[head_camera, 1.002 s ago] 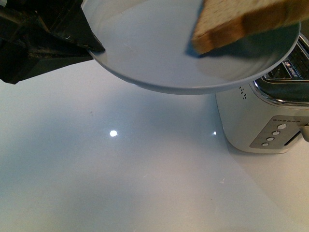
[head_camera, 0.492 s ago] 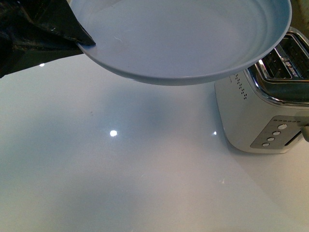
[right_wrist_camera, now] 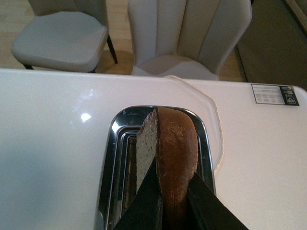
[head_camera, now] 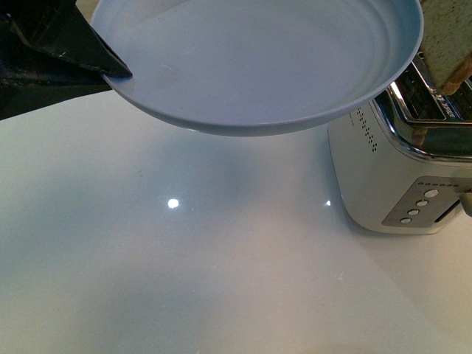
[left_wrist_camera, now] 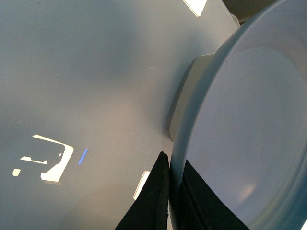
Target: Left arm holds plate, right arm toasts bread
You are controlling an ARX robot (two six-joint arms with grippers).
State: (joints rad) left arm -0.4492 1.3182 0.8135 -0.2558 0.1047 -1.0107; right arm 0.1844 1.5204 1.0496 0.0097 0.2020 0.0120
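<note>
Now the left gripper (left_wrist_camera: 171, 191) clamps the rim of the pale blue plate (head_camera: 258, 66) and holds it in the air over the white bench (head_camera: 184, 280). The right gripper (right_wrist_camera: 175, 201) pinches the bread (right_wrist_camera: 175, 143) upright over the slots of the toaster (head_camera: 383, 177).

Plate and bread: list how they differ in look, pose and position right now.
The plate is pale blue, smooth and round; the bread is tan, speckled, brown-crusted. The plate is held face up and empty; the bread stands on edge. The plate hangs next to the toaster; the bread is over its slot. Shared: each is pinched in jaws, plate by the left arm, bread by the right arm.
</note>
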